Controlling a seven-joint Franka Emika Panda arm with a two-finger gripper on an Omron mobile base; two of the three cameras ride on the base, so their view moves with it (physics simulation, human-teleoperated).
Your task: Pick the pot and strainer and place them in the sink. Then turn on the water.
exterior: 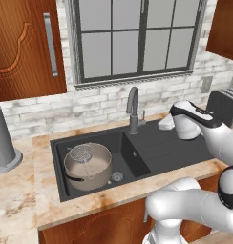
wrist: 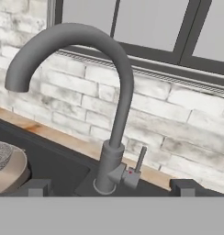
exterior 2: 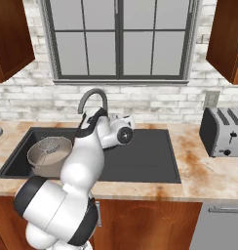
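Pot and strainer are already set in the left basin of the sink, the strainer resting inside the pot on its rim, so the step in hand is judged to be turning on the water. No stream is seen at the spout of the tap, which curves over toward the left basin. The tool is held with its jaws spread wide and nothing between them, close in front of the tap's base, with the small lever standing up at the right side of that base, between and just above the two finger tips. To do the step well, the lever should be approached squarely and low, so that one finger tip meets its side near the free upper end rather than the thick tap column. A short, steady push is probably enough; closing on the thin lever is not thought necessary. Care is advised that the wrist is not driven into the brick wall behind, nor the counter edge struck.
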